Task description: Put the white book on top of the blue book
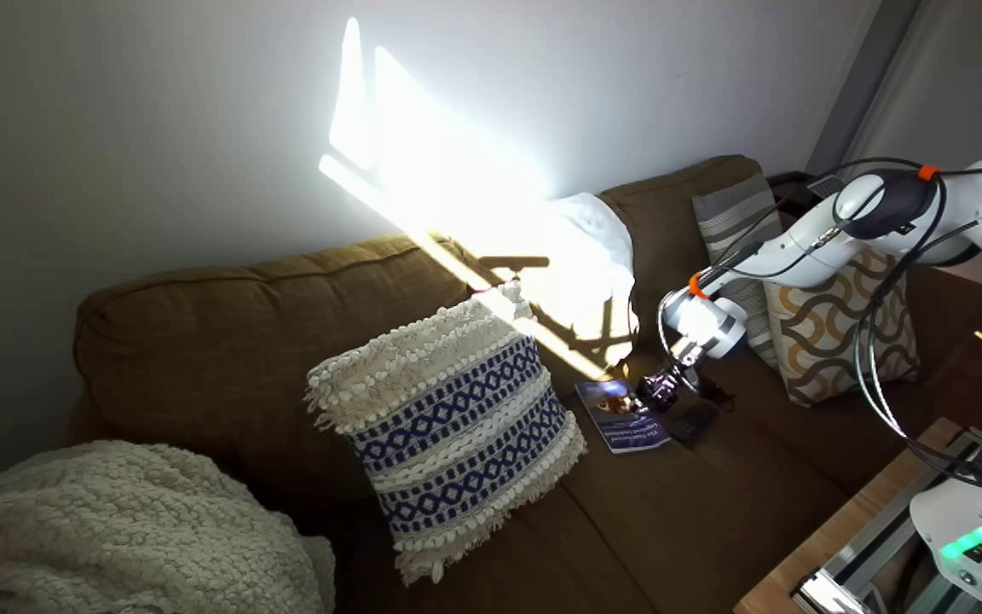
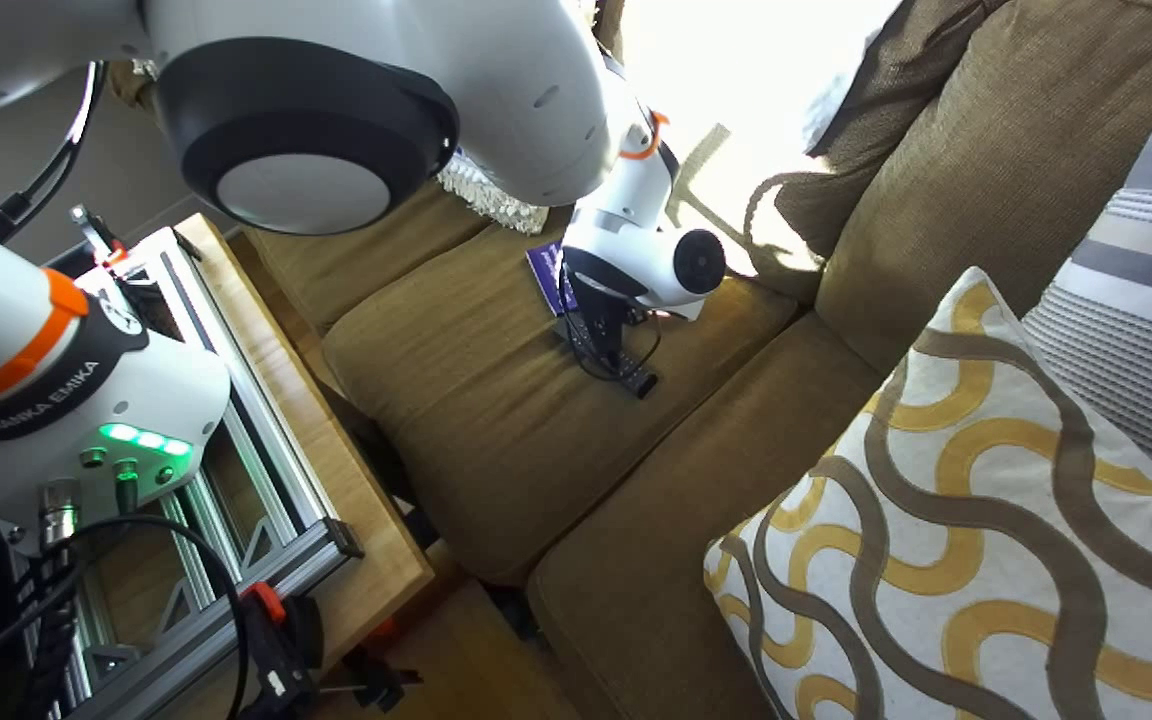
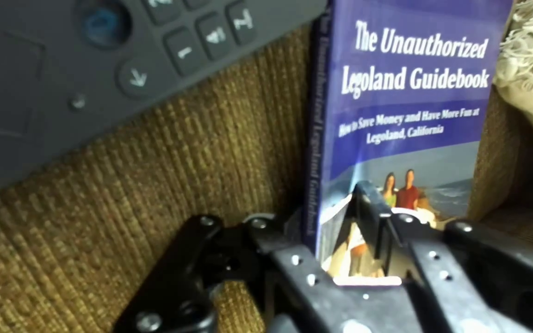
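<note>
The blue book [image 1: 623, 418] lies flat on the brown sofa seat, with sunlight on its picture end. In an exterior view its purple end [image 2: 548, 275] shows behind the arm. In the wrist view the blue book [image 3: 414, 78] has its title at the top and its spine on the left. My gripper [image 3: 359, 194] is low over the picture end, by the spine edge. One dark fingertip shows over the cover; the other is hidden or lost in shadow. In an exterior view the gripper [image 1: 640, 399] is at the book's right side. The white book cannot be made out; it is hidden or out of view.
A black remote [image 2: 641, 380] lies beside the book's spine; the remote also fills the upper left of the wrist view [image 3: 86, 69]. A blue-and-white knit pillow [image 1: 457, 435] stands near the book. A patterned pillow [image 2: 936, 520] and a striped pillow [image 1: 734, 222] are farther off.
</note>
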Controlling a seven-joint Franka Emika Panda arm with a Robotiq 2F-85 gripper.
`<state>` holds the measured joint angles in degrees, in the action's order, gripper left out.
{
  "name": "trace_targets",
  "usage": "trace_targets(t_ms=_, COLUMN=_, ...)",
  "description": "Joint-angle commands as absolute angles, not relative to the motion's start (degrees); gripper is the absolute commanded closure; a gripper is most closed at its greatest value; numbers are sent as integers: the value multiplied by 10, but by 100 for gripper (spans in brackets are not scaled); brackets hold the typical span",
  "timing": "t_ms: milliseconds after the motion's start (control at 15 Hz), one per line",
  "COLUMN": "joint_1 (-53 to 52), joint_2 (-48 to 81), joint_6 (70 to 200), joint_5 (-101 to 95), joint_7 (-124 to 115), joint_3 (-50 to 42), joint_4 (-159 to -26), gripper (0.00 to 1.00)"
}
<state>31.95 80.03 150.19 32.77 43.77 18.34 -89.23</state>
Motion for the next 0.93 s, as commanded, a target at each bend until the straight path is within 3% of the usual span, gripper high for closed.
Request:
trace_targets(t_ms=0, joint_1=347, joint_2=837, joint_6=1494, joint_5=309, joint_7=456, joint_3=206, joint_4=-859, gripper=99)
trace_targets(t_ms=867, joint_1=372, joint_2=756, joint_6=1482, joint_5=259, joint_7=435, joint_3=160, joint_4=-905, gripper=97)
